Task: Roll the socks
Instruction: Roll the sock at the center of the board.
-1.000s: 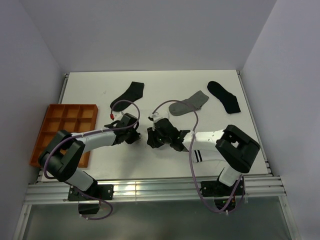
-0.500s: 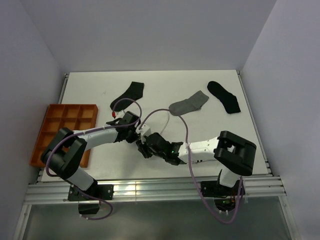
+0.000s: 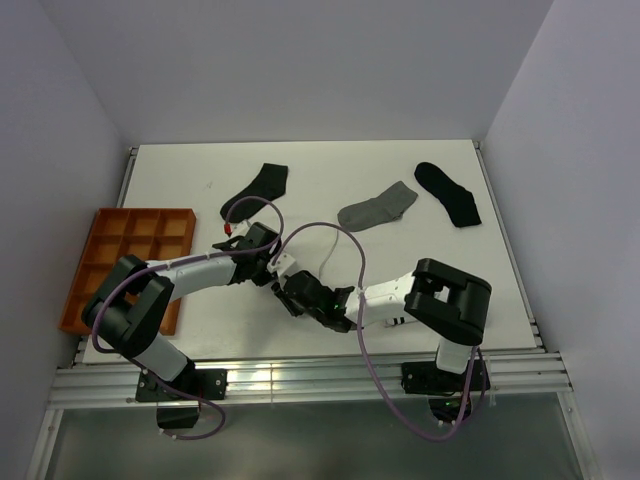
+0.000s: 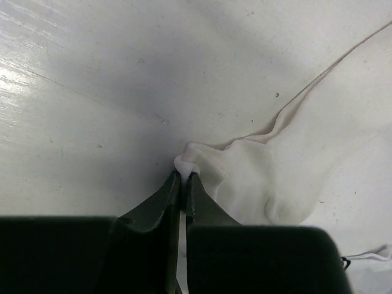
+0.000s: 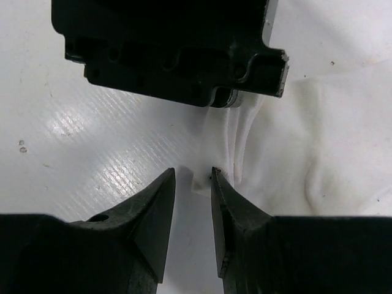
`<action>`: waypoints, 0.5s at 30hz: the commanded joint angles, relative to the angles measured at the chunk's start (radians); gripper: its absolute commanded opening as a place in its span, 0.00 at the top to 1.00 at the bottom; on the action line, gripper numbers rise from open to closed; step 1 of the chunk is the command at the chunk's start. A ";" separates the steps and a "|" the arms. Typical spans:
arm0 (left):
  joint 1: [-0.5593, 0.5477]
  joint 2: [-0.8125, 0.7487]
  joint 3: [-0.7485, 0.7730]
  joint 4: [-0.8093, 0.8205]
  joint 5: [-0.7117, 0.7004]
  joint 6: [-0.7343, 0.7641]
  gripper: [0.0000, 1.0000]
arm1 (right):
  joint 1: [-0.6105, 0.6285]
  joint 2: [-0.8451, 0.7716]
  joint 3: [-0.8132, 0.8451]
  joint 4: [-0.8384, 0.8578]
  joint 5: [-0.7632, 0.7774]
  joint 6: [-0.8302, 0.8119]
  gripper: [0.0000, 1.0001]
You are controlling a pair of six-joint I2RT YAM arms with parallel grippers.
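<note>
The white sock [image 4: 257, 177] lies slack and rumpled on the table [image 4: 92, 73], well to the right of the orange tray [image 3: 100, 240]. Its creases suggest it is light and limp, and likely to bunch and drag rather than keep any shape, so a fold at the edge looks like the best place to pinch. The left jaws are closed tight on such a fold at its rim. The right jaws stand partly open, straddling a nearby tip of cloth without gripping it. The grey sock [image 3: 378, 208] lies flat farther right of the tray, apart from both arms.

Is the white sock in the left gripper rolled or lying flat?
Unrolled: the white sock lies mostly flat, puckered only where the left gripper pinches its edge.
</note>
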 commanded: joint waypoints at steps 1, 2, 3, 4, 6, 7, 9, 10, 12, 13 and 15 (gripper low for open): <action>-0.005 0.043 -0.027 -0.117 -0.025 0.036 0.98 | 0.005 0.007 0.044 0.028 0.061 -0.017 0.62; -0.005 0.043 -0.027 -0.119 -0.026 0.036 0.98 | 0.005 0.012 0.048 0.020 0.069 -0.017 0.62; -0.005 0.043 -0.027 -0.120 -0.028 0.038 0.98 | 0.005 0.013 0.048 0.020 0.079 -0.017 0.62; -0.005 0.041 -0.027 -0.122 -0.029 0.038 0.98 | 0.005 0.018 0.048 0.018 0.084 -0.017 0.62; -0.005 0.040 -0.027 -0.123 -0.033 0.038 0.98 | 0.005 0.027 0.062 -0.006 0.104 -0.008 0.62; -0.005 0.041 -0.027 -0.127 -0.034 0.036 0.98 | 0.005 0.030 0.067 -0.014 0.107 -0.006 0.62; -0.005 0.043 -0.027 -0.127 -0.034 0.035 0.98 | 0.005 0.052 0.077 -0.034 0.119 -0.002 0.62; -0.005 0.044 -0.027 -0.125 -0.033 0.035 0.98 | 0.005 0.059 0.082 -0.043 0.124 -0.002 0.62; -0.005 0.043 -0.027 -0.128 -0.034 0.030 0.98 | 0.005 0.079 0.091 -0.061 0.123 0.003 0.62; -0.005 0.043 -0.026 -0.128 -0.036 0.030 0.98 | 0.005 0.085 0.094 -0.069 0.124 0.004 0.62; -0.005 0.047 -0.024 -0.134 -0.039 0.029 0.98 | 0.005 0.104 0.110 -0.101 0.139 0.014 0.63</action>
